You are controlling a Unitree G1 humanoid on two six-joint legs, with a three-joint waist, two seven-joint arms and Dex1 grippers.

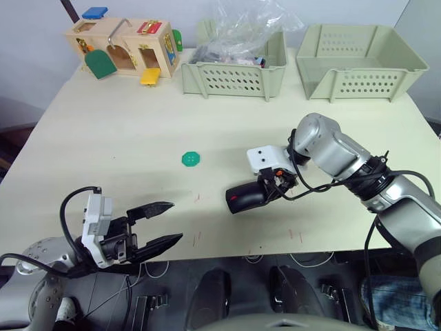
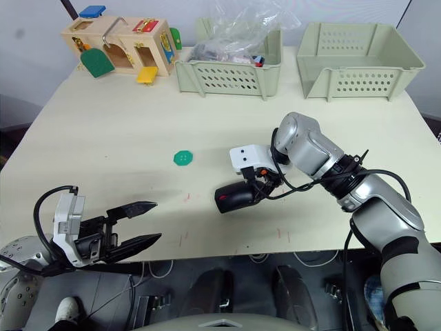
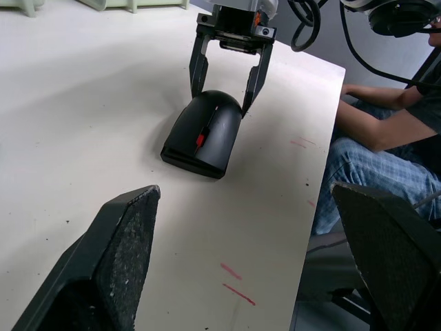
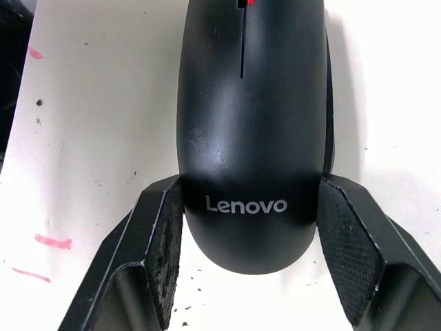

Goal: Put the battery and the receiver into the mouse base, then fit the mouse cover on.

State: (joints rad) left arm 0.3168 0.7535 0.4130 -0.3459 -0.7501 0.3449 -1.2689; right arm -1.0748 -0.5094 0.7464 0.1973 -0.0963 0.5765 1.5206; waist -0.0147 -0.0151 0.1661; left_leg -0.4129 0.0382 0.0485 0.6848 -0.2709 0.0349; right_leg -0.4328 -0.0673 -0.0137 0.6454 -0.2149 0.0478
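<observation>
Mouse cover sits on the mouse base, assembled mouse lying on the bench near its front edge, right of centre. Red wheel shows at the end pointing away from the right arm. Battery not visible.

Right end effector straddles the rear of the mouse, one finger on each side touching or just beside the shell at the Lenovo mark; cannot tell whether it is squeezing or only alongside. Fingers look spread to the mouse's width.

Left end effector hangs at the front-left edge of the bench, fingers apart, grasping nothing, well apart from the mouse. Open bench between it and the mouse, a few red marks on the surface there.

Green disc lies alone mid-bench, left of the mouse, apart from both arms. Wide bare bench around it.

Back edge: wooden latch box at back left; left basket holds a crumpled clear plastic bag with dark small items under it; right basket looks empty as far as visible.

A seated person's arm and jeans are just past the bench's front edge, at the right.
</observation>
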